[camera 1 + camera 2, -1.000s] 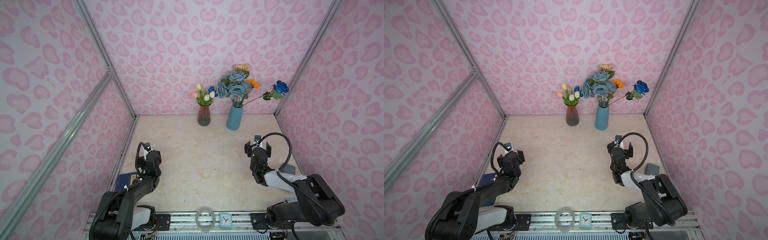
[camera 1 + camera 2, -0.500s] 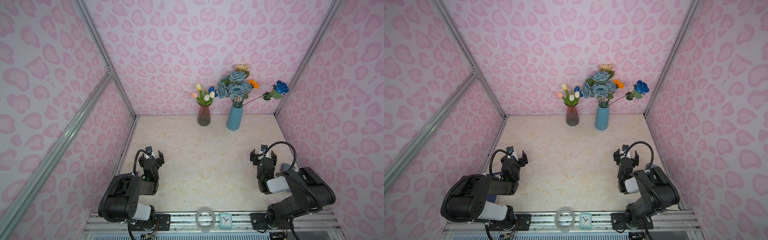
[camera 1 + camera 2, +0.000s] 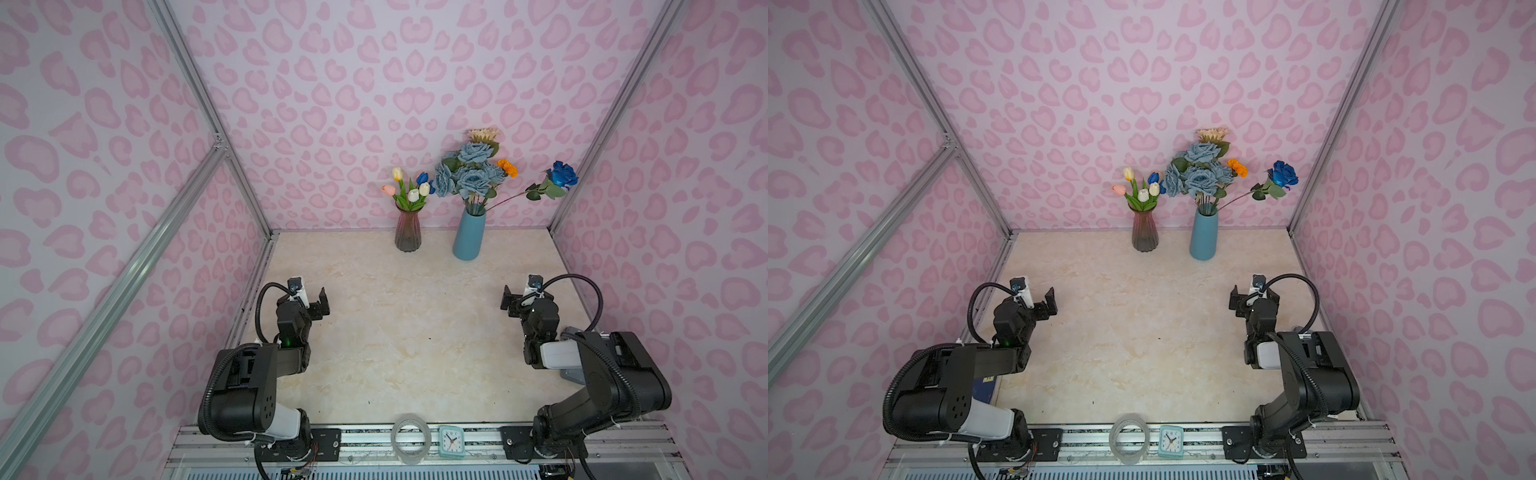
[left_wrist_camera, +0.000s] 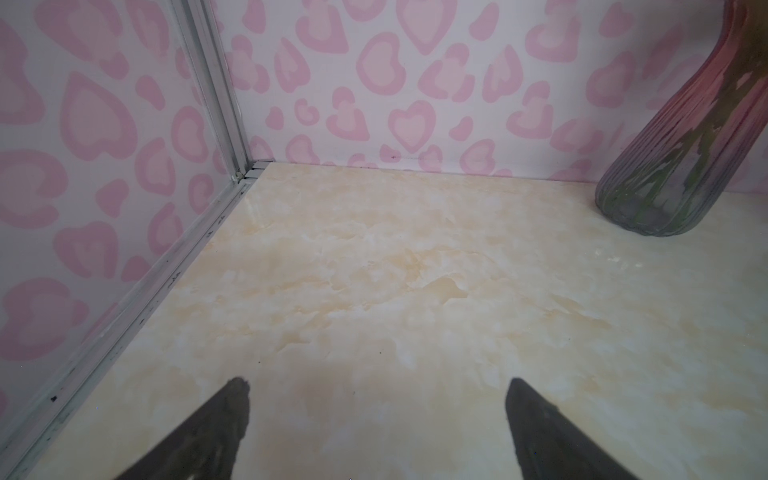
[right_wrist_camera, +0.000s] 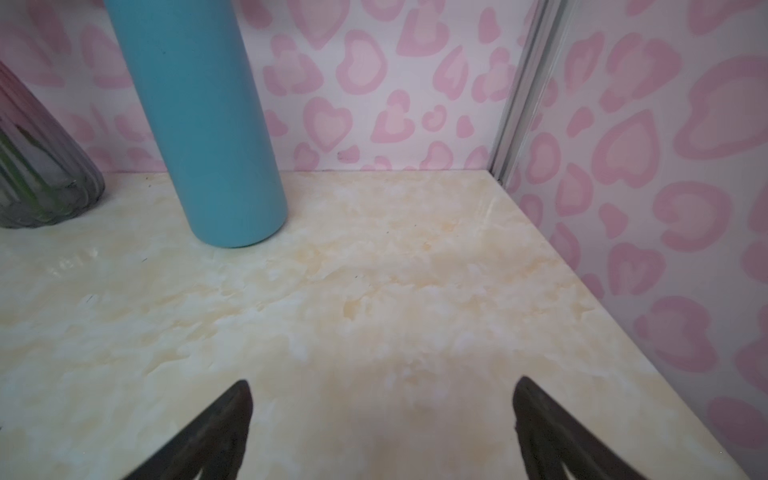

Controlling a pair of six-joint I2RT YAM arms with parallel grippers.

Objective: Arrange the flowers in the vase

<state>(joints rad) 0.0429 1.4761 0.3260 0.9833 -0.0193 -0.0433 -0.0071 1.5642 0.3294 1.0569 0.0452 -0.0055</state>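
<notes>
In both top views, five tulips (cream, pink, blue, two white) fill one ribbed glass vase at the back of the surface; just beside it one blue vase holds a dusty-blue rose bunch, one beige daisy, one orange bloom and one vivid blue rose. In the left wrist view my left pincer gapes, empty. In the right wrist view my right pincer is likewise released.

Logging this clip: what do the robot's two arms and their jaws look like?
The left arm and right arm are matte black with rounded joint housings and one white section each. A black ribbed cable loops to a small white camera at each wrist. A green light shows on the left arm. The jaws are dark and taper to blunt tips.
</notes>
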